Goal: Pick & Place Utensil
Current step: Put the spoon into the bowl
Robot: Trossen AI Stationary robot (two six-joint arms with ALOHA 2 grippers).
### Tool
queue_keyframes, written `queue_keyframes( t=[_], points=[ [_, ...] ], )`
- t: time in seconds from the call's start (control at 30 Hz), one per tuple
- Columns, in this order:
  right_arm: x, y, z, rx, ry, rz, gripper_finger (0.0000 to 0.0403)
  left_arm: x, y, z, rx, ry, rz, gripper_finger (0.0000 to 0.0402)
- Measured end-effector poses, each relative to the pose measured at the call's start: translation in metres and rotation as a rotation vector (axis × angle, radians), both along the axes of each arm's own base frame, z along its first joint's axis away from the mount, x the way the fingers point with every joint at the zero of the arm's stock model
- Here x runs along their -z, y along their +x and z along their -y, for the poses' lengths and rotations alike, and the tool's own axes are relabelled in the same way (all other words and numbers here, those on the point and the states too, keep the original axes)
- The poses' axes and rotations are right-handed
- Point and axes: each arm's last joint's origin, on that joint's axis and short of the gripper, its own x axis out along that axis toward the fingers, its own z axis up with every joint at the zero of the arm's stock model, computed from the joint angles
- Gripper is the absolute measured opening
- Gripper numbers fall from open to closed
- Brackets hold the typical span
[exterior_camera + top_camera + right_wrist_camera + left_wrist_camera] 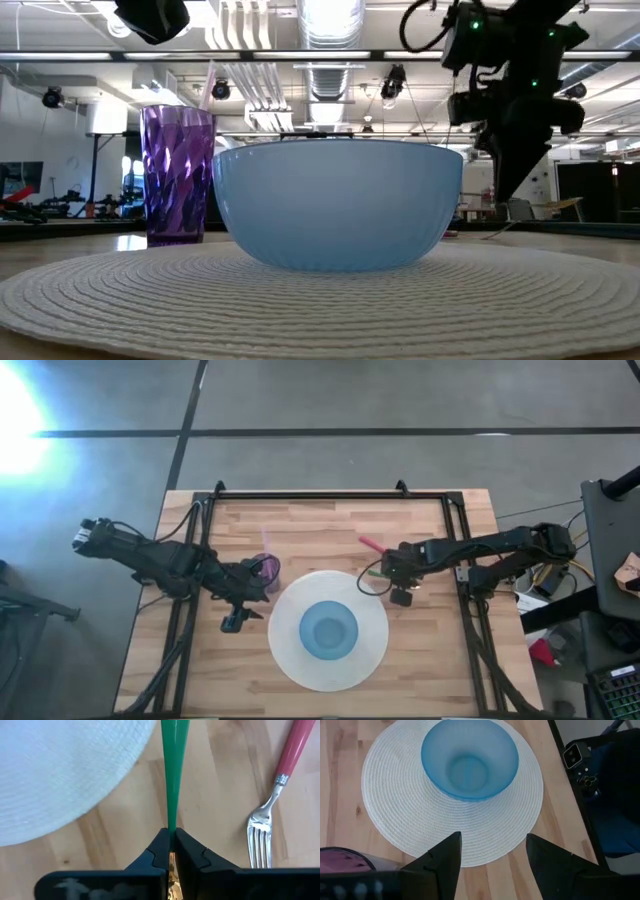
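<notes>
Right gripper (171,845): fingers pinched shut on green-handled utensil (173,775), at the placemat's (290,660) right edge; pink-handled fork (272,805) beside it on the table. Left gripper (492,857): fingers spread, empty, by purple cup (265,570).

Woven placemat (395,820), wood table (440,660), metal fork (260,837)

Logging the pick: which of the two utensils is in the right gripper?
The green-handled utensil: the right gripper is shut on its handle. The red-handled metal fork lies free on the wooden table beside it.
</notes>
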Motion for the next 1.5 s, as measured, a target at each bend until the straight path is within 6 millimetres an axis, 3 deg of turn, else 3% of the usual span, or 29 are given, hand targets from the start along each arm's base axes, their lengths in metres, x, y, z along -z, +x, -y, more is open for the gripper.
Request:
queue_keyframes(
  t=[0.6,0.83,1.1,1.5],
  points=[
    [-0.023,-0.010,-0.034,-0.034,-0.014,0.133,0.0011,-0.008,0.007,0.002,-0.078,-0.063,0.095,0.0213],
    [-0.026,-0.011,-0.050,-0.052,0.011,0.150,0.0011,-0.008,0.003,0.016,-0.033,-0.089,0.093,0.0213],
    [-0.058,-0.003,-0.073,-0.088,-0.020,0.273,0.0011,-0.006,0.003,0.035,0.035,-0.143,0.164,0.0213],
    [-0.107,0.003,-0.098,-0.139,-0.090,0.467,0.0011,0.010,0.010,0.041,-0.015,-0.223,0.243,0.0213]
  ],
)
